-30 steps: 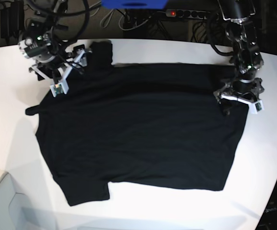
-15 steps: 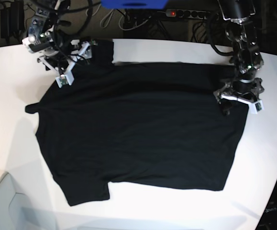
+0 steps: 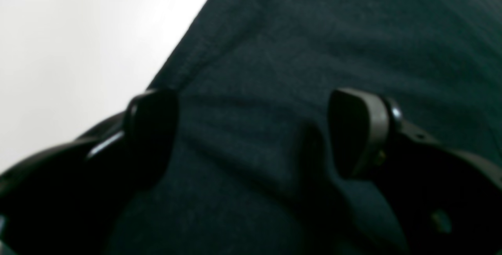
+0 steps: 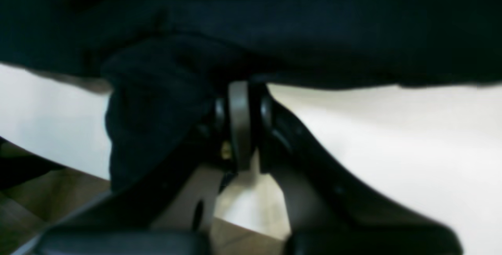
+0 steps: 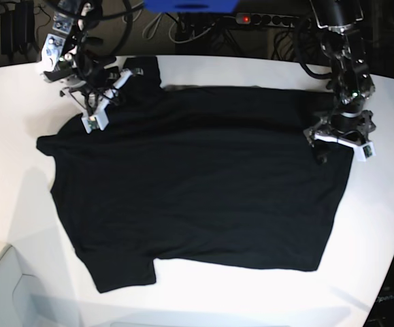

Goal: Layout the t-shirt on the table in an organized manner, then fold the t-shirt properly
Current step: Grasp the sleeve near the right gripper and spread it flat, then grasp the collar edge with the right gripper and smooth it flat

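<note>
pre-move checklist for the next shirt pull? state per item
1. Right gripper shut on the t-shirt: ok, cloth bunched at the closed fingers.
2. Left gripper gripping: not ok, jaws open over the cloth.
3. Shirt fully on the table: not ok, far-left sleeve reaches over the far edge.
4. Shirt flat: not ok, far-left sleeve area bunched and lifted near the right gripper.
5. Print side up or down: cannot tell, only black shows.

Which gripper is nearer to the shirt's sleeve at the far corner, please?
The right gripper: shut on the t-shirt at that sleeve. The left gripper is open at the opposite end, over the hem corner.
</note>
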Controlling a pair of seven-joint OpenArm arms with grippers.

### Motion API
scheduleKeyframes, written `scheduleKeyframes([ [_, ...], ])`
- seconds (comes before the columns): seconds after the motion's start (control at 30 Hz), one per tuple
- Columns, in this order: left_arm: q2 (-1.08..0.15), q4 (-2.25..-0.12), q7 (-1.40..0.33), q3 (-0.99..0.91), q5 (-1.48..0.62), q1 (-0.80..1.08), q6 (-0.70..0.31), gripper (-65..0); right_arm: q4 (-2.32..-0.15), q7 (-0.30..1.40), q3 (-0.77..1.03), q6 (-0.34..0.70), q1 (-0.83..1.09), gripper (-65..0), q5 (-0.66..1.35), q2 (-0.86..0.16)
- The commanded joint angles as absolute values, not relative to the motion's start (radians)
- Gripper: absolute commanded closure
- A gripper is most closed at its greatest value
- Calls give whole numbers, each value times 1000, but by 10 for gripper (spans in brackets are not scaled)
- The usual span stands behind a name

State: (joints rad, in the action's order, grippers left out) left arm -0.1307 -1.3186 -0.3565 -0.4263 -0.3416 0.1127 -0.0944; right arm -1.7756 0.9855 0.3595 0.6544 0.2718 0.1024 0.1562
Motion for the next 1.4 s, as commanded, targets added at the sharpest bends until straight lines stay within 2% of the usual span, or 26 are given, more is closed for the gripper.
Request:
scheduleKeyframes([
  [0.0,-133,-1317,-418,-430,-346,125,-77,-585,-1801,1013,371,656,274,-6,79,157],
  [0.1,-133,-1317,-420,-430,-346,125,-77,-585,-1882,1023,352,644,263,0,67,157],
  [0.23,-134,-1317,-421,-430,-346,125,-77,-585,-1992,1017,251,538,257,0,-71,153],
  [0.4,-134,-1317,-421,-430,-346,125,-77,-585,-2000,1023,-67,407,245,0,-334,64],
  [0.53,-134,-1319,-421,-427,-346,125,-77,-585,-2000,1023,-265,274,246,0,-513,62],
  [0.7,-134,-1319,-421,-426,-346,125,-77,-585,-1982,1024,-461,191,214,0,-591,64],
  [0.8,-134,-1319,-421,-426,-346,125,-77,-585,-1913,1049,-506,191,148,-65,-591,64],
  [0.9,-134,-1319,-423,-426,-346,125,-77,-585,-1807,1058,-535,191,54,-173,-591,70],
  [1.03,-134,-1319,-423,-426,-346,125,-77,-585,-1682,1055,-610,191,-48,-252,-591,71],
  [1.17,-134,-1319,-423,-426,-346,124,-77,-585,-1673,1055,-711,191,-87,-292,-593,64],
  [1.37,-134,-1319,-423,-426,-346,124,-77,-585,-1824,957,-688,189,-81,-298,-593,56],
])
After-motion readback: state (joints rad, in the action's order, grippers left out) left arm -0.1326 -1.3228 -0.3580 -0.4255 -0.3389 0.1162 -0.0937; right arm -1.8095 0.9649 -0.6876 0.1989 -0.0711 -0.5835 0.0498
